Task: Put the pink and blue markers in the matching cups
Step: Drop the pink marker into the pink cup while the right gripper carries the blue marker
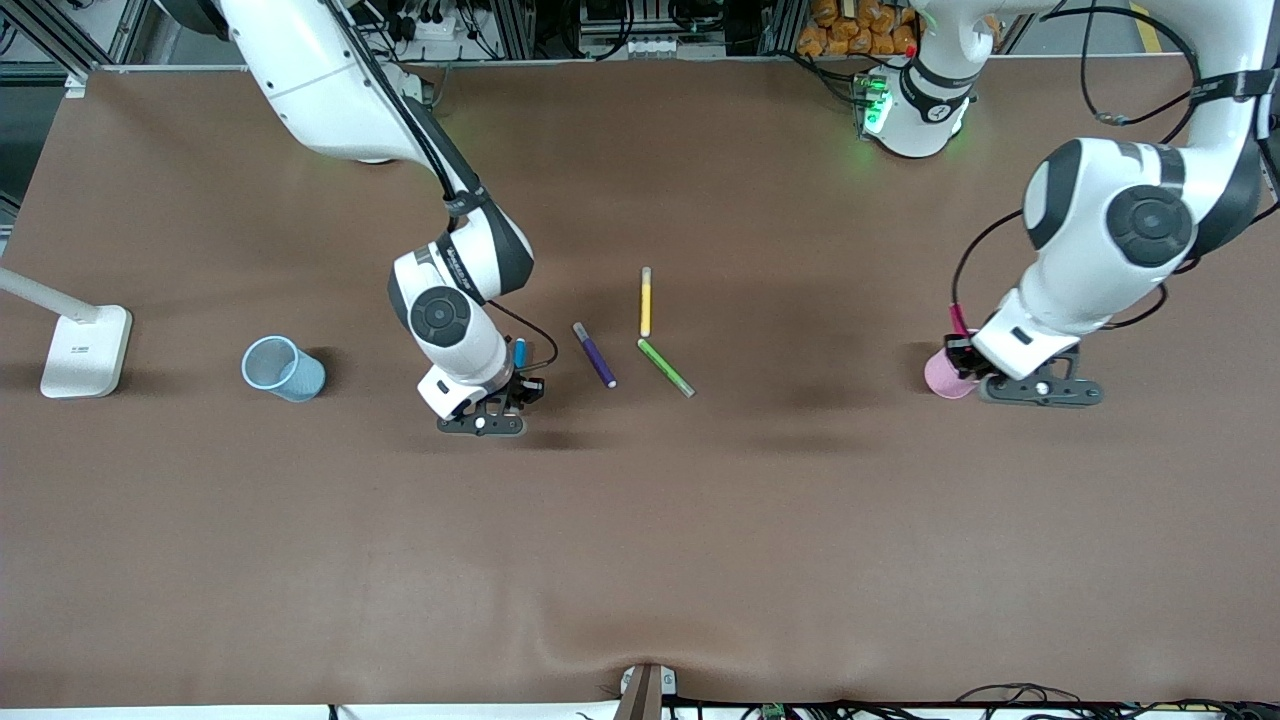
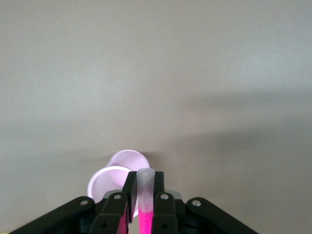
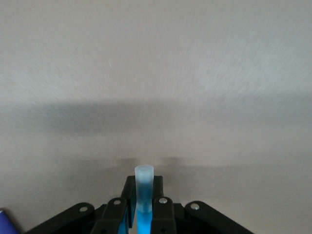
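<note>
Front view: both pincers (image 1: 962, 352) (image 1: 517, 385) grip markers (image 1: 958, 320) (image 1: 519, 352).

Pink marker (image 2: 145, 214), pink cup (image 2: 117, 176); blue marker (image 3: 143, 204) (pale-tipped), blue cup (image 1: 283, 368)

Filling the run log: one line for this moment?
left gripper: shut on pink marker, over pink cup | right gripper: shut on blue marker | blue cup: empty

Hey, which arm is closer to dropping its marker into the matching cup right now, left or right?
Left. The left gripper holds the pink marker right at the pink cup. The right gripper is shut on the blue marker, well short of the blue cup.
</note>
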